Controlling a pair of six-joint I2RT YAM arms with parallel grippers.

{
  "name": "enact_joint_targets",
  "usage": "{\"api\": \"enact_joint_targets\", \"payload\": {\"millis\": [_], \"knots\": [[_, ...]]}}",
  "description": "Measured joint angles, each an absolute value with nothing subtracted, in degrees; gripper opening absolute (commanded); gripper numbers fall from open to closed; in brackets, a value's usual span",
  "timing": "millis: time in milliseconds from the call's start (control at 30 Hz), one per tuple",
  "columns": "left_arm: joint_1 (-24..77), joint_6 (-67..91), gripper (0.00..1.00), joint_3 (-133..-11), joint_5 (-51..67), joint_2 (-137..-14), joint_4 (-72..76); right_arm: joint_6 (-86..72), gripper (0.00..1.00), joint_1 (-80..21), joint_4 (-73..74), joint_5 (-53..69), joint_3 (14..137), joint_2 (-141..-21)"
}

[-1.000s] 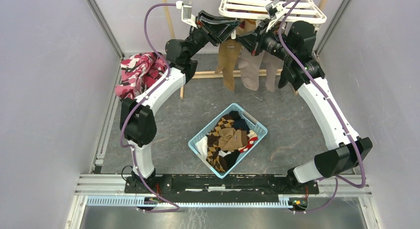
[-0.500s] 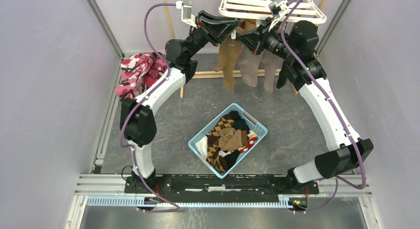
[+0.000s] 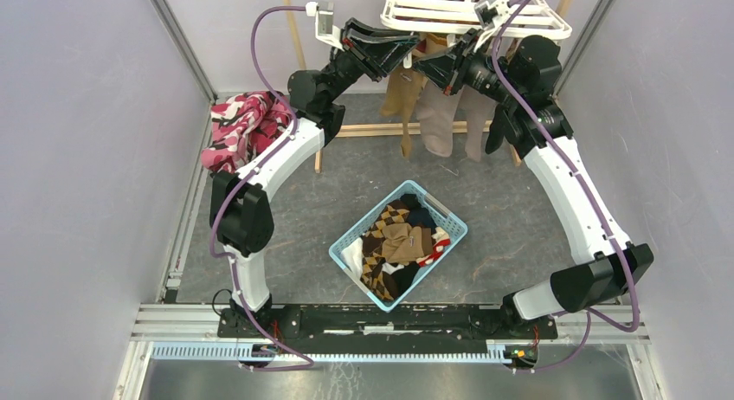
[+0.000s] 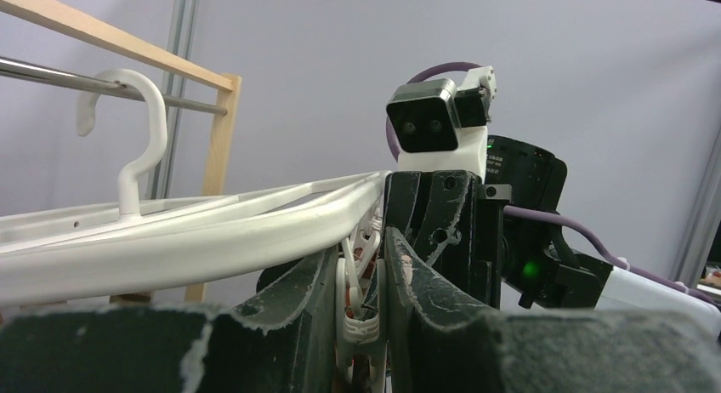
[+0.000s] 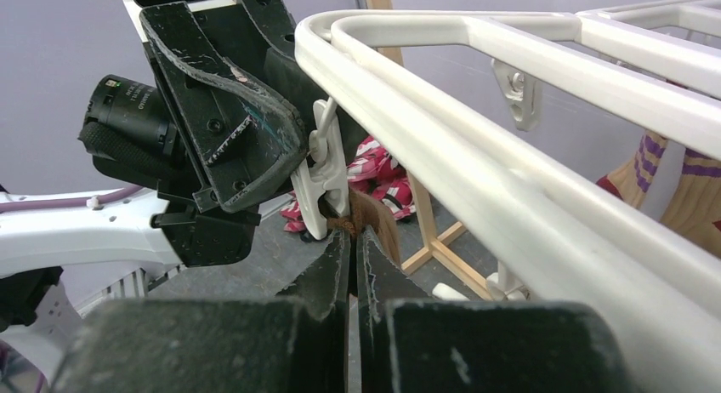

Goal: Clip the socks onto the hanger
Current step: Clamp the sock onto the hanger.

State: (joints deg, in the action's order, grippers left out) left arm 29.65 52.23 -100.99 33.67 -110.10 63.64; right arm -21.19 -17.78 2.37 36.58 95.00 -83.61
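Note:
The white hanger hangs at the back, its bars close up in the left wrist view and the right wrist view. My left gripper is shut on a small white clip dangling from the hanger's near corner, squeezing it. My right gripper is shut on the cuff of a brown sock, holding it up right at that clip. Two tan socks hang beside it. More socks lie in the basket.
A light blue mesh basket sits mid-floor. A pink, red and black cloth lies at the left. A thin wooden frame stand is under the hanger. A striped sock hangs clipped farther along the hanger. Grey walls close both sides.
My right arm has shifted a little up and back, lifting the brown sock's cuff closer to the clip. The left gripper has stayed on the clip.

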Motion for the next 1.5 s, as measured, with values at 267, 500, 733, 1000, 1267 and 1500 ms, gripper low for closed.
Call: {"api": "enact_joint_targets", "payload": {"millis": [267, 500, 733, 1000, 1267, 1500], "knots": [[29.63, 51.99, 0.28, -100.99, 35.16, -110.5, 66.0, -24.69, 0.0, -16.69, -0.58, 39.05, 93.84, -83.5], [29.58, 50.83, 0.28, -100.99, 36.34, -111.92, 68.84, -26.37, 0.0, -16.19, -1.48, 40.14, 92.33, -83.42], [29.58, 49.39, 0.28, -100.99, 36.8, -112.42, 70.7, -27.29, 0.0, -15.77, -2.04, 41.32, 91.64, -83.13], [29.58, 48.58, 0.31, -100.99, 37.76, -112.71, 71.66, -28.95, 0.0, -15.14, -3.22, 42.87, 91.24, -82.85], [29.58, 48.6, 0.55, -100.99, 37.89, -112.79, 72.95, -29.36, 0.0, -14.87, -3.88, 43.51, 90.83, -82.76], [29.58, 48.64, 0.76, -100.99, 38.04, -112.79, 74.13, -29.3, 0.0, -14.72, -3.88, 43.53, 90.8, -82.76]]}}
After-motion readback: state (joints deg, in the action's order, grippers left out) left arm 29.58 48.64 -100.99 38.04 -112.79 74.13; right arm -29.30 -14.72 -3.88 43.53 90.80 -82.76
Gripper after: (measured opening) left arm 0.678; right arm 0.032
